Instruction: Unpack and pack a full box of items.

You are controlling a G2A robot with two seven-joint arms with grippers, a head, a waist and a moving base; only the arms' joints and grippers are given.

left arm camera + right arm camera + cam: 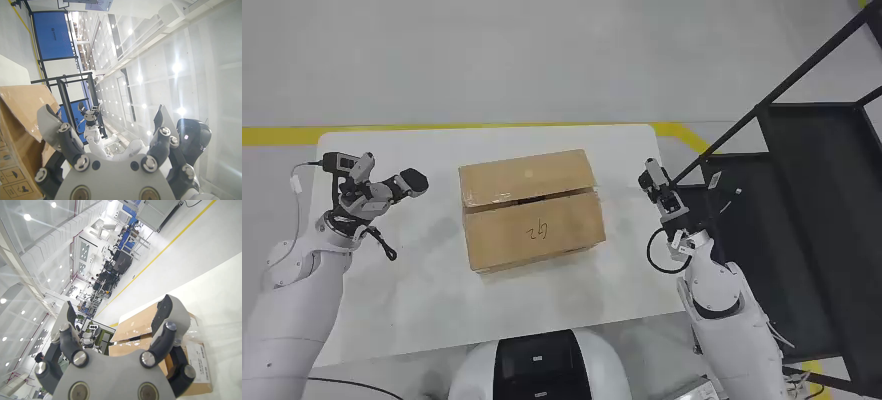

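A brown cardboard box (530,208) stands in the middle of the white table (412,300). Its top flaps are folded down, with a narrow dark slit between them. My left gripper (402,185) hovers left of the box, apart from it, tilted upward. In the left wrist view this gripper (103,115) is open and holds nothing, with the box (20,117) beside one finger. My right gripper (654,178) is raised right of the box. In the right wrist view it (116,309) is open and holds nothing, and the box (132,323) lies beyond it.
A black metal rack (802,200) stands close to the table's right side, next to my right arm. A yellow floor line (282,133) runs behind the table. Bare tabletop lies in front of the box and on both sides.
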